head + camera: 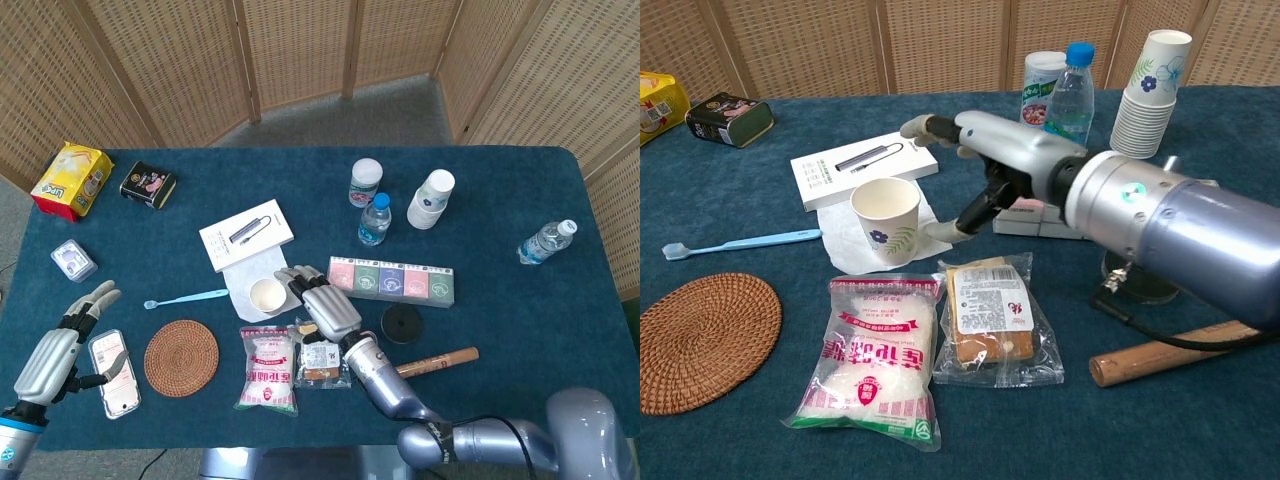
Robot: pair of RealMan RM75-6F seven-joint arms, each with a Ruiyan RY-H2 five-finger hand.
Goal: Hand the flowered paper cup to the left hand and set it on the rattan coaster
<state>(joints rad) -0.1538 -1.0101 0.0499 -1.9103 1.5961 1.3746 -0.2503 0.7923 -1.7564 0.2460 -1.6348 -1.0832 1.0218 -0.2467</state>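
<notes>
Left hand (pixel 58 345) at the counter's (pixel 520 330) near-left corner, fingers apart, holding nothing, just beside a phone (pixel 113 372) lying flat (thumb close to it, contact unclear). Rattan coaster (pixel 181 357) next over, bare, with a blue toothbrush (pixel 186 297) on the far side of it. White box (pixel 246 233) sits further back, overlapping a white napkin (pixel 845 243). Flowered paper cup (pixel 886 217) stands upright on that napkin, mouth up, not on the coaster. In front of the cup: a bag of white granules (pixel 872 359) and a wrapped snack (pixel 988 320), side by side. Right hand (pixel 980 165) is just right of the cup, fingers spread and grasping nothing; in the chest view one lower fingertip sits near the cup's base, but there is no grip on the cup. Right of that hand: a row of coloured small boxes (pixel 392 280), a black disc (pixel 400 323) and a wooden stick (pixel 438 361). Back row: white jar (pixel 366 181), water bottle (pixel 374 219), stack of flowered cups (pixel 431 199). Another bottle (pixel 546 241) stands upright near the right edge.
</notes>
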